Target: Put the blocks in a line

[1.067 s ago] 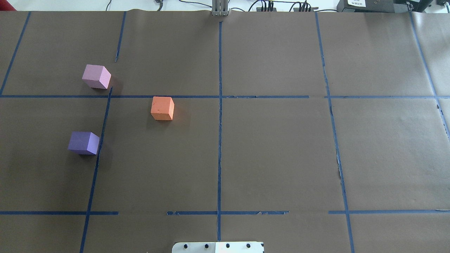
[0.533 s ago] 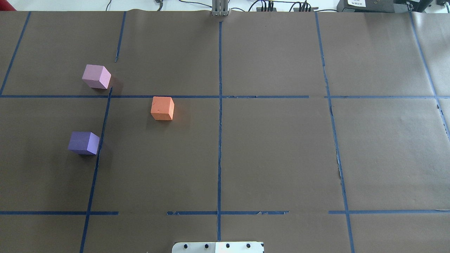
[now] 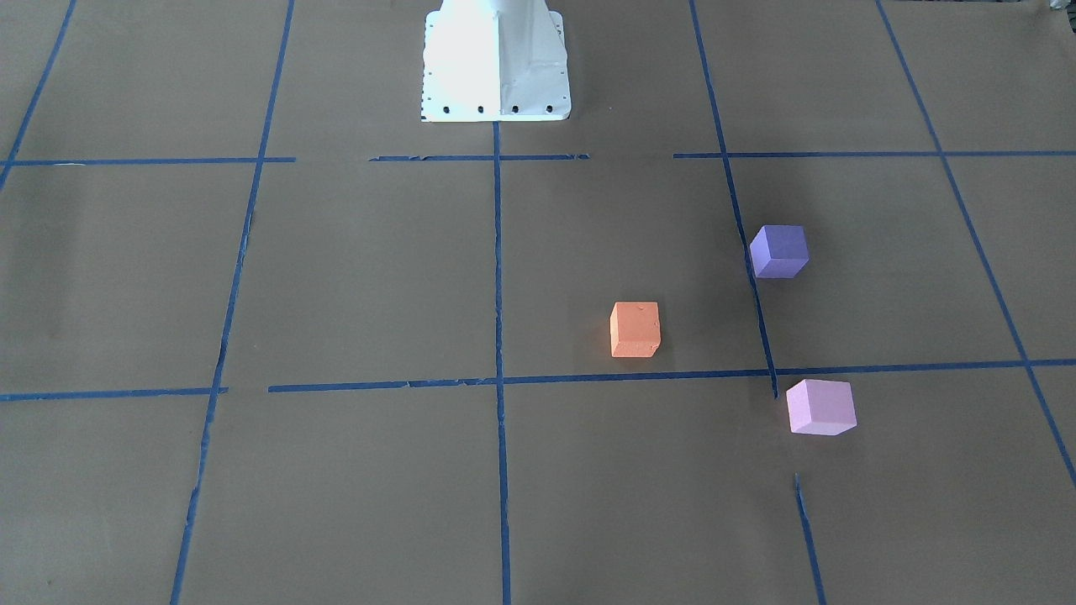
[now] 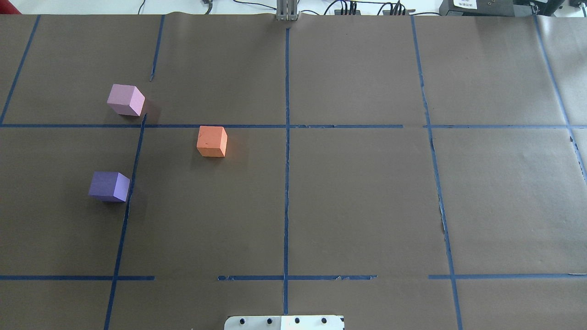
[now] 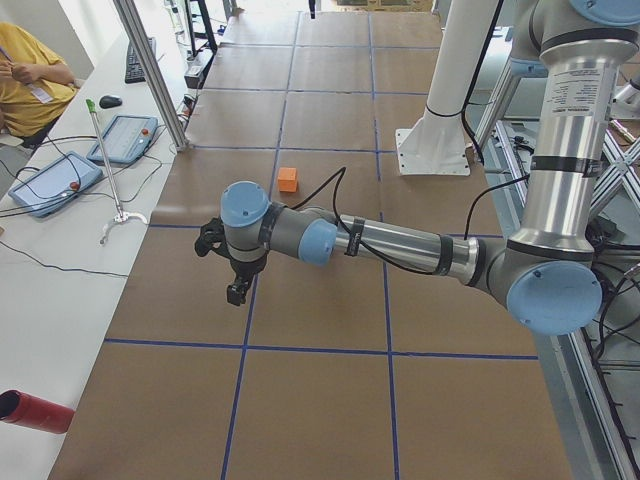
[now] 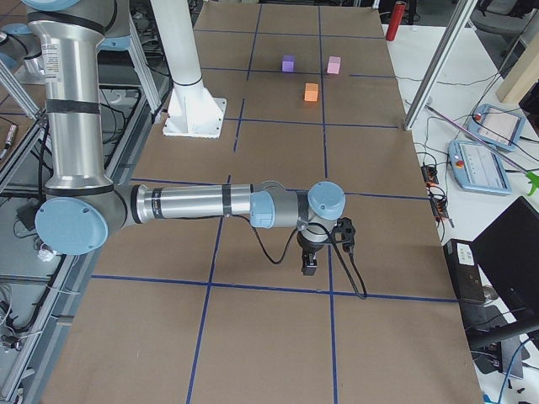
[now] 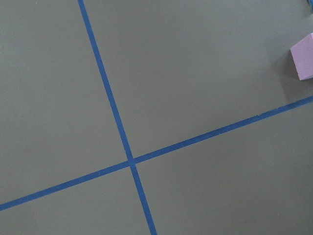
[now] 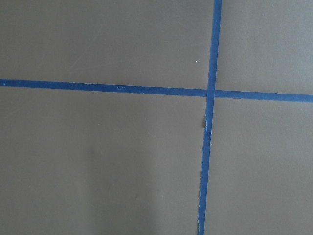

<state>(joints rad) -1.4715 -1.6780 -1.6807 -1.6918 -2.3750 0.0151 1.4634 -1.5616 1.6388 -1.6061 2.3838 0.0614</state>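
Three foam cubes sit apart on the table's left half in the overhead view: the pale pink block (image 4: 125, 100) farthest back, the orange block (image 4: 212, 141) nearer the middle, the dark purple block (image 4: 109, 186) closest to the robot. They also show in the front-facing view: pink (image 3: 820, 407), orange (image 3: 635, 329), purple (image 3: 779, 250). The left wrist view catches the pink block's corner (image 7: 304, 56). My left gripper (image 5: 237, 290) hangs above the table just left of the blocks. My right gripper (image 6: 309, 265) hangs over the far right end. I cannot tell whether either is open or shut.
Brown paper with a blue tape grid (image 4: 286, 137) covers the table. The white robot base (image 3: 496, 59) stands at the near middle edge. A red cylinder (image 5: 35, 412) lies off the table's left end. Teach pendants (image 6: 480, 164) and cables lie on side benches.
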